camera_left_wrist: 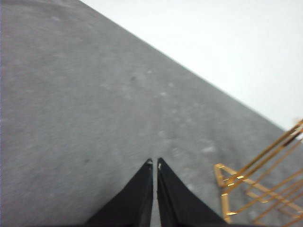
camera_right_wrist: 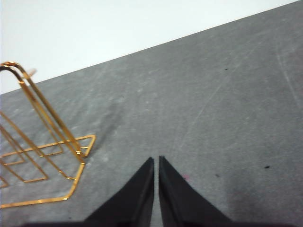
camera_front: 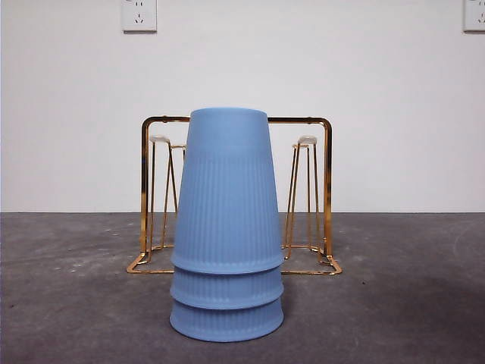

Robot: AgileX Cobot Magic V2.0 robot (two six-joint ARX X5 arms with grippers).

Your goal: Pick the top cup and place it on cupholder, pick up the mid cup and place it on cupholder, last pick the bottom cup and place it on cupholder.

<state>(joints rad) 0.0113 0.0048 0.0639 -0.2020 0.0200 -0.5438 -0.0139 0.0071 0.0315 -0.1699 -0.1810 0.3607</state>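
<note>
Spreading across every view, a grey table (camera_front: 68, 303) is seen below a white wall (camera_front: 68, 106) with two sockets (camera_front: 139, 15). Behind the cups, the gold cupholder (camera_front: 327, 182) is stood on the table, its arched frame upright and its white-tipped prongs (camera_front: 307, 140) bare. A stack of three blue ribbed cups is set upside down in front of it: the top cup (camera_front: 227, 189) is nested over the mid cup (camera_front: 227, 290), which covers the bottom cup (camera_front: 227, 324). The left gripper (camera_left_wrist: 155, 163) and the right gripper (camera_right_wrist: 156, 160) are each held over bare table beside a corner of the cupholder, jaws clenched together, nothing grasped.
</note>
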